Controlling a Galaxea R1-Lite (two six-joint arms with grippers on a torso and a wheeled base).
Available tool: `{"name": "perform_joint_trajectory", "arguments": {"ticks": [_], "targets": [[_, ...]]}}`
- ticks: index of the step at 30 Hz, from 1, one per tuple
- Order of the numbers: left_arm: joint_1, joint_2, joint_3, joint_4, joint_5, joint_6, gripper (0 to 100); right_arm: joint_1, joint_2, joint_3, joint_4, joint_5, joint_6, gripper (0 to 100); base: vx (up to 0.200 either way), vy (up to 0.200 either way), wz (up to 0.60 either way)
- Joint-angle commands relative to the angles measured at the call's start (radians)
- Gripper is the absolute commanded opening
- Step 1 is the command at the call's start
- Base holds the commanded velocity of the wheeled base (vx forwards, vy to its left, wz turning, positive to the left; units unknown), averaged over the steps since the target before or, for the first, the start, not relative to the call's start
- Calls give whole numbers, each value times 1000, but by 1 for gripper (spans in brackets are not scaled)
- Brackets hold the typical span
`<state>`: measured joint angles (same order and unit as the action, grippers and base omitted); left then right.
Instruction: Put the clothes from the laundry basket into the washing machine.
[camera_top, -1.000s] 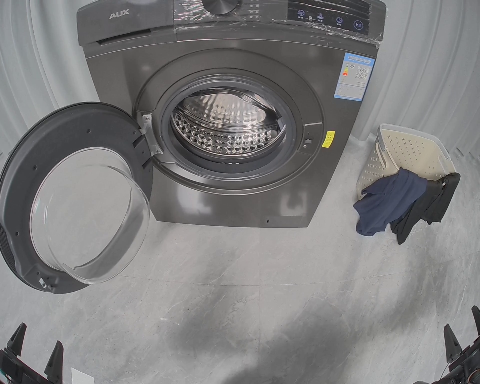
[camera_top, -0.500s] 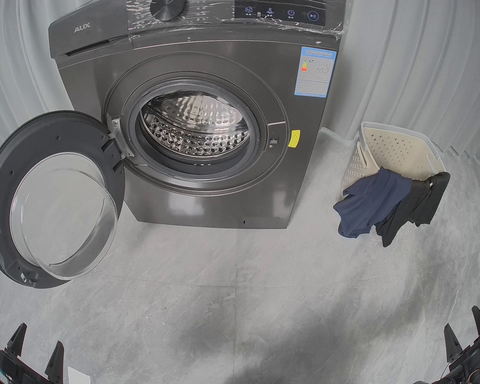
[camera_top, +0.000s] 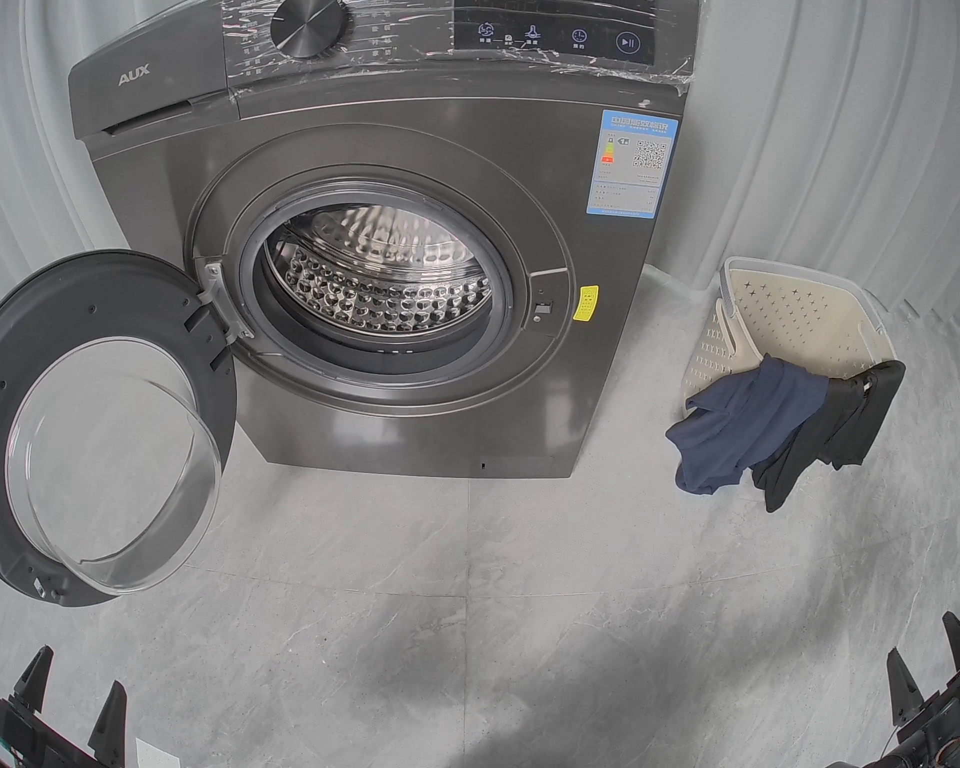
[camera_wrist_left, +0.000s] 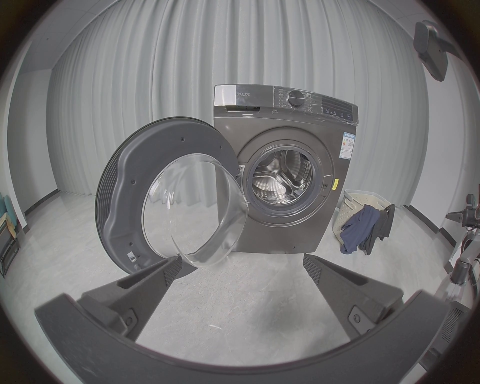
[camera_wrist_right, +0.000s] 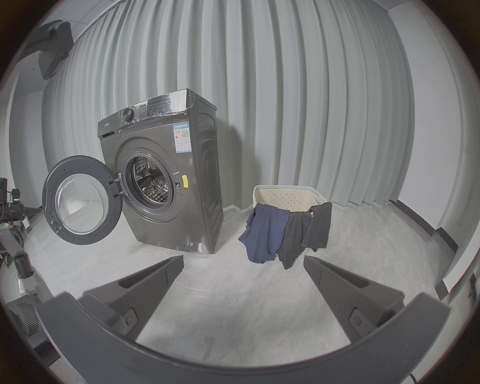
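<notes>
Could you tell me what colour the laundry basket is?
Cream laundry basket, clearest in the right wrist view.

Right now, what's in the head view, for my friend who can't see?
A grey washing machine stands with its round door open, drum empty. Beside it, a navy garment and a black garment hang over the rim of a cream laundry basket.

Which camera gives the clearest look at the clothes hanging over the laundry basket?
The right wrist view: the blue garment and black garment hang over the basket rim, facing it. The head view shows them from above; the left wrist view, small and distant.
</notes>
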<state>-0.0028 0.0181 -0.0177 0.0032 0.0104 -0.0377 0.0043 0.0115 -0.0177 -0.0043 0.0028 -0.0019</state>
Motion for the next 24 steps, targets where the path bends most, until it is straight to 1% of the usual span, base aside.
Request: {"name": "perform_joint_trajectory", "arguments": {"ticks": [1, 2, 3, 5, 17, 24], "targets": [[0, -12, 13, 0, 0, -1, 100, 0, -4, 18, 1, -6, 7, 100, 0, 0, -600], [0, -12, 13, 0, 0, 1, 100, 0, -4, 18, 1, -7, 7, 100, 0, 0, -600], [0, -12, 13, 0, 0, 1, 100, 0, -2, 18, 0, -9, 10, 100, 0, -200, 0], [0, -13, 13, 0, 2, 1, 100, 2, -4, 18, 0, -3, -3, 100, 0, -200, 0], [0, -12, 15, 0, 0, -1, 100, 0, -4, 18, 0, -1, -3, 100, 0, -200, 0], [0, -12, 13, 0, 0, 1, 100, 0, -4, 18, 0, 0, -3, 100, 0, 0, 0]]}}
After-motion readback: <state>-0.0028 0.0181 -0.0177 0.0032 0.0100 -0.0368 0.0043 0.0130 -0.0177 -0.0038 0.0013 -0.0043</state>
